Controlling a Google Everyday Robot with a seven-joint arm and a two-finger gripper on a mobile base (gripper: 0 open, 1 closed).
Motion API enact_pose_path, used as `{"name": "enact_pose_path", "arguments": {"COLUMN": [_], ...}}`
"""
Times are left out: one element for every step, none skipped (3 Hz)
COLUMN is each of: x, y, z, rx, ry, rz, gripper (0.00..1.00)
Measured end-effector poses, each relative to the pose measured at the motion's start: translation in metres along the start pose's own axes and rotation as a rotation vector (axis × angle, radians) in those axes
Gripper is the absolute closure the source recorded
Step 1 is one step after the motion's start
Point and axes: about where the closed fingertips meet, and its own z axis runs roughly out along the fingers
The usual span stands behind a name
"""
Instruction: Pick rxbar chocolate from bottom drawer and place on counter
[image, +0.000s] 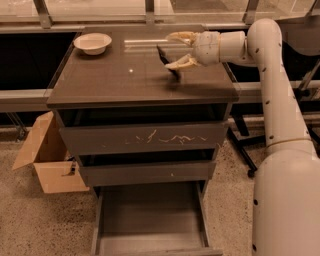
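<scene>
- Over the right rear of the bench hangs the claw — the rxbar chocolate tilts within it, low above the surface.
- The claw no longer grips the bar.
- The bottom drawer stands pulled out.
- A white bowl sits at the bench's left rear corner.

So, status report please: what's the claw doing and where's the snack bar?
Claw over the counter's right rear. Rxbar chocolate tilted at the claw, low end at the counter. White bowl far left, no obstruction.

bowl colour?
White bowl, clearest in camera view. Gripper hovers above counter, right rear.
</scene>
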Motion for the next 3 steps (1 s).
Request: {"name": "enact_pose_path", "arguments": {"x": [0.0000, 0.0000, 0.0013], "y": [0.0000, 0.0000, -0.0040], "z": [0.0001, 0.0001, -0.0055], "rx": [0.000, 0.000, 0.031], "ry": [0.000, 0.000, -0.007], "rz": [0.000, 0.000, 0.004], "gripper": [0.00, 0.00, 0.00]}}
